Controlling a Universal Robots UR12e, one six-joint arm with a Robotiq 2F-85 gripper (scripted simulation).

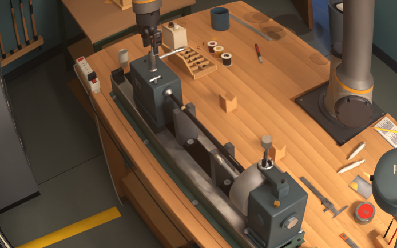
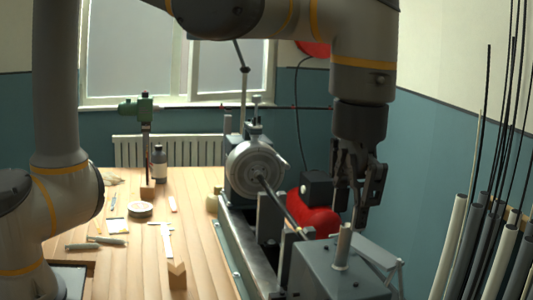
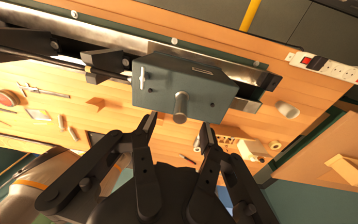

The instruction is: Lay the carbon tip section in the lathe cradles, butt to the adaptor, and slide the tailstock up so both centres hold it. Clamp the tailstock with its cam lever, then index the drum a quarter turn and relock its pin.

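My gripper [image 1: 151, 44] [image 2: 354, 216] [image 3: 177, 126] is open and holds nothing, hanging just above the upright grey cam lever [image 1: 152, 62] [image 2: 342, 246] [image 3: 180, 107] on top of the tailstock [image 1: 155, 87] [image 3: 179, 85]. The black carbon tip section [image 1: 202, 128] [image 2: 277, 206] lies across the two dark cradles [image 1: 185, 122] [image 1: 222, 166], running from the tailstock's centre to the adaptor [image 1: 224, 165] at the pale drum [image 1: 246, 187] [image 2: 254, 168]. The drum's index pin [image 1: 266, 150] [image 2: 256, 109] stands on the headstock [image 1: 276, 209].
Behind the tailstock sit a compartment tray [image 1: 193, 61], a cream box [image 1: 174, 35], thread spools [image 1: 219, 52] and a blue cup [image 1: 219, 19]. Wooden blocks [image 1: 228, 101] lie beside the lathe bed. The arm's base [image 1: 350, 96] stands right; a power strip [image 1: 87, 74] hangs left.
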